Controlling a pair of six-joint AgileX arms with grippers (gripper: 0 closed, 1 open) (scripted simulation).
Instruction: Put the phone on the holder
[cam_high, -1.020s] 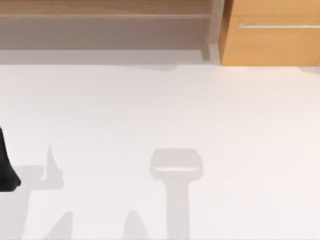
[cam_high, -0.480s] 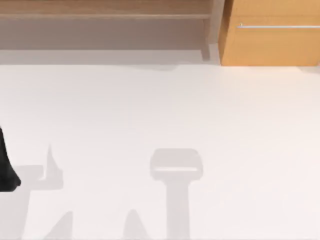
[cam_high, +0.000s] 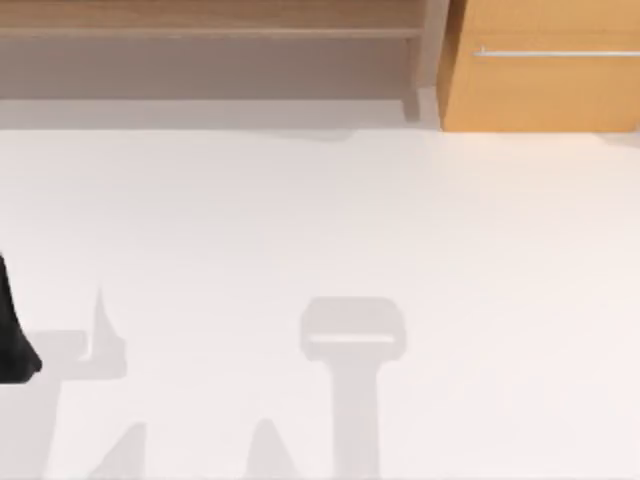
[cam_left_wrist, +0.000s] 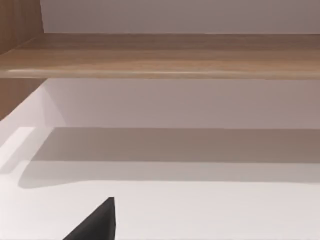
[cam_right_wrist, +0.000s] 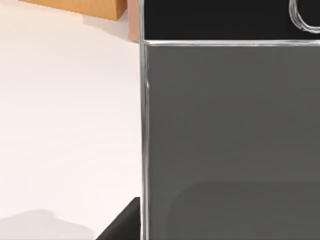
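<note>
Half done at best, I judge: the phone (cam_right_wrist: 230, 140) looms right against the right wrist camera, presumably carried, jaws' state untellable, above the white bench (cam_high: 320, 230), no holder reached yet.

One phone (cam_right_wrist: 230, 135) in the right wrist view, grey screen under a black band, with one round button (cam_right_wrist: 306, 15) at its edge; one white table (cam_high: 320, 220) in the top view; one wooden cabinet (cam_high: 540, 80) at the far right, carrying one silver handle (cam_high: 555, 52); one wooden shelf (cam_high: 210, 18) along the far left, seen also in the left wrist view; one black arm part (cam_high: 12, 330) at the table's left edge; one dark finger (cam_left_wrist: 95, 225) in the left wrist view; one dark finger (cam_right_wrist: 122, 222) beside the phone in the right wrist view.
</note>
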